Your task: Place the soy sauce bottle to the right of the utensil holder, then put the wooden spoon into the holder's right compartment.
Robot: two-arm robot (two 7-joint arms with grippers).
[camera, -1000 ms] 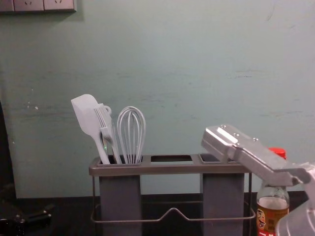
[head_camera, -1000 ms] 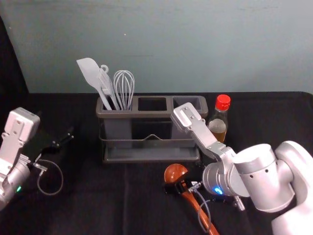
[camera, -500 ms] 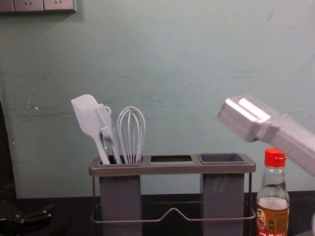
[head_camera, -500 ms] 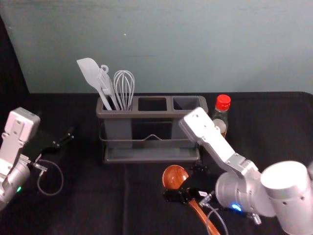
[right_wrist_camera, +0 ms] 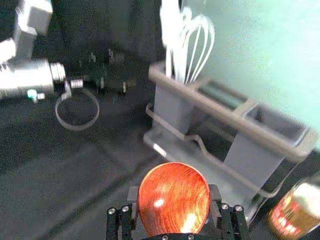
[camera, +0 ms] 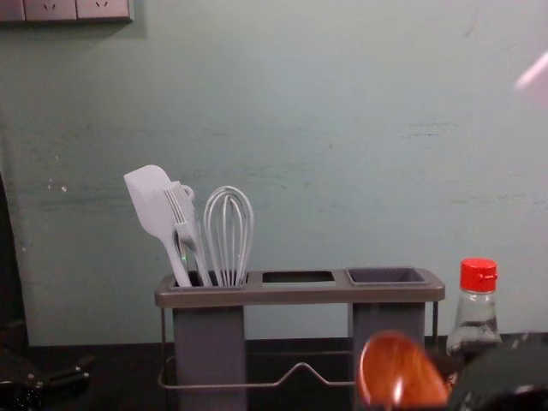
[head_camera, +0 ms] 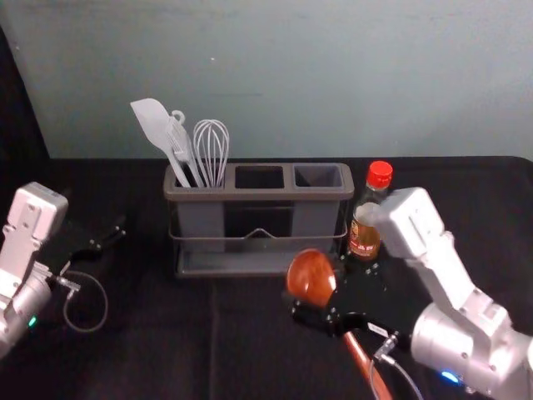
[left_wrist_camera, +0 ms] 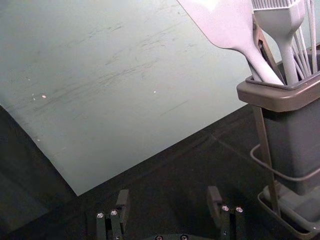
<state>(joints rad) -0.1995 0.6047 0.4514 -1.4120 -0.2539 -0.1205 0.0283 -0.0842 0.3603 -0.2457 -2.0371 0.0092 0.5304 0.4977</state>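
My right gripper [head_camera: 335,302] is in front of the holder's right half in the head view, shut on the wooden spoon [head_camera: 311,277] near its bowl, the handle slanting toward the front right. In the right wrist view, the spoon bowl [right_wrist_camera: 173,200] lies between the fingertips of my right gripper [right_wrist_camera: 173,192]. Just right of the utensil holder [head_camera: 261,197] stands the upright, red-capped soy sauce bottle [head_camera: 366,237]. The holder's right compartment [camera: 387,276] is empty. My left gripper [head_camera: 104,240] is parked at the left; in its wrist view the left gripper [left_wrist_camera: 169,195] is open.
A spatula [head_camera: 153,123], a fork-like tool and a whisk [head_camera: 211,150] stand in the holder's left compartment. The holder's wire rail [camera: 300,368] runs along its front. Behind the table rises a plain wall.
The spoon has risen off the table with my right gripper, its bowl now showing in the chest view. The right arm has shifted rightward, uncovering the right compartment. The left arm is still.
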